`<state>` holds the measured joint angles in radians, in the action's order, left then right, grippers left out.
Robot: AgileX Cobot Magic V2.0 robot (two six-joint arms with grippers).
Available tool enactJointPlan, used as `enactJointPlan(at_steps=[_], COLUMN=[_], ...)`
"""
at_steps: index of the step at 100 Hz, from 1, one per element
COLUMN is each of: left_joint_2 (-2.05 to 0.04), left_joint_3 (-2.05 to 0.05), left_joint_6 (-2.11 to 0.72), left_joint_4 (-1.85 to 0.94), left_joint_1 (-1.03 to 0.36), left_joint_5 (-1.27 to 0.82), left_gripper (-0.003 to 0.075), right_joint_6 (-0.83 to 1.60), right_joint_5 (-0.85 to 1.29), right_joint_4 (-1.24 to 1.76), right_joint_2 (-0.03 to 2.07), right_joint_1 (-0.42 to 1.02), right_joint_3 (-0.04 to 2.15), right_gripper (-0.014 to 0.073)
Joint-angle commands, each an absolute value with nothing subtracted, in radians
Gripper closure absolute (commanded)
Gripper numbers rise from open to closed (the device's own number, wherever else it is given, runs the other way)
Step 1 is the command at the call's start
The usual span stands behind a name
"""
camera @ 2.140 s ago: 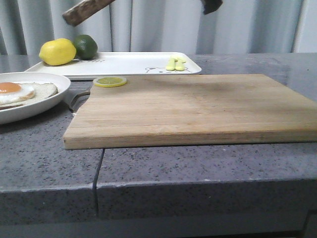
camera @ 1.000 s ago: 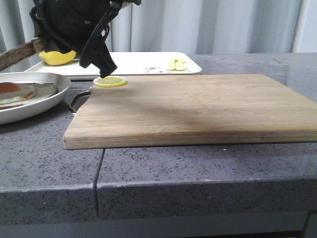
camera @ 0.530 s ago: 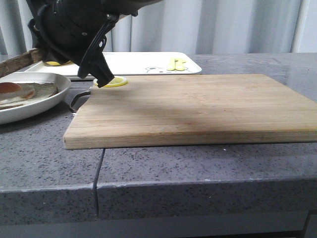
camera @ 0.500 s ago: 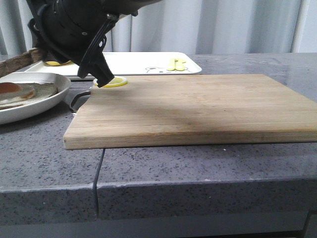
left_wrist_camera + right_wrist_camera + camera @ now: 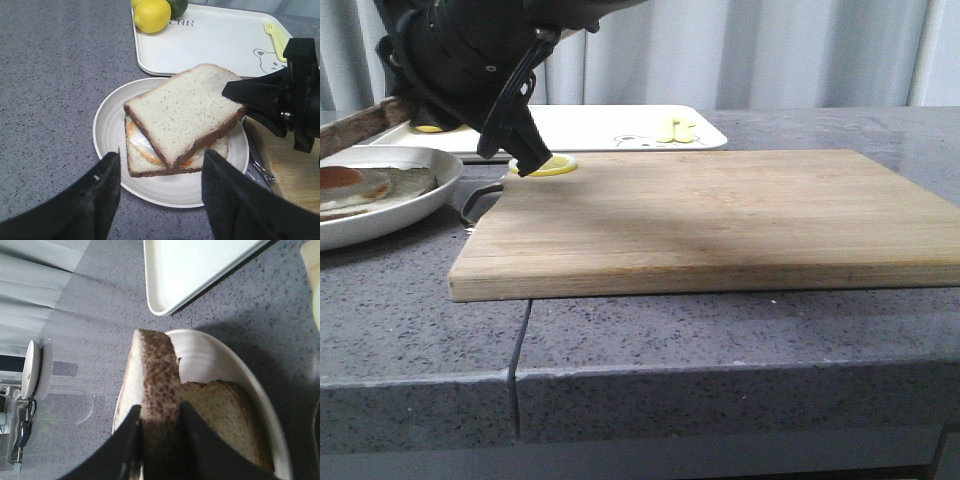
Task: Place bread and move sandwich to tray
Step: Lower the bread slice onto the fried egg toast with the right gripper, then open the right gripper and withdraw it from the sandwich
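Observation:
The bread (image 5: 185, 110) lies tilted over the lower slice with fried egg (image 5: 142, 145) on the round white plate (image 5: 107, 135). Its low corner seems to rest on the egg and its other corner is raised. My right gripper (image 5: 235, 92) is shut on that raised corner. The right wrist view shows the slice edge-on (image 5: 157, 370) between the fingers of my right gripper (image 5: 160, 440). My left gripper (image 5: 160, 185) is open and empty above the plate's near side. The white tray (image 5: 210, 40) lies just beyond the plate. In the front view the bread's crust (image 5: 355, 125) shows above the plate (image 5: 410, 205).
A lemon (image 5: 151, 15) and a lime (image 5: 177, 5) sit on the tray's corner, and a yellow fork (image 5: 272, 32) lies at its other end. The wooden cutting board (image 5: 720, 210) lies beside the plate with a lemon slice (image 5: 555, 165) on its corner. A metal tool (image 5: 257, 162) lies between them.
My right arm has come down from above the frame and brought the bread low over the plate. In the last half second it has barely moved.

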<state>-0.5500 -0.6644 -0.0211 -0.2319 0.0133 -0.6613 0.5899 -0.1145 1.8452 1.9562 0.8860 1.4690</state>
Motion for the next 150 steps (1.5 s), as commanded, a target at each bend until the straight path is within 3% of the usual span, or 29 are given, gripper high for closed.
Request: enactJointPlan(at_steps=[1,63,150], left_joint_2=[-0.559,-0.559,-0.559], left_joint_3=[-0.7,-0.7,-0.7], left_joint_6=[-0.025,-0.025,-0.025], left_joint_4=[-0.25,-0.25,-0.25], left_joint_1=[0.014,0.014,0.014], left_joint_5=[-0.589,-0.589,-0.589], left_gripper=[0.0372,0.0372,0.0372], right_joint_6=[0.597,0.691,0.727], right_joint_5=[-0.103,-0.117,-0.188], right_joint_4=[1.876,1.876,1.771], right_joint_2=[1.898,1.898,1.861], right_joint_1=[0.891,0.891,0.889], right_joint_3=[1.506,1.5,1.5], right_gripper=[0.0345,0.009,0.0084])
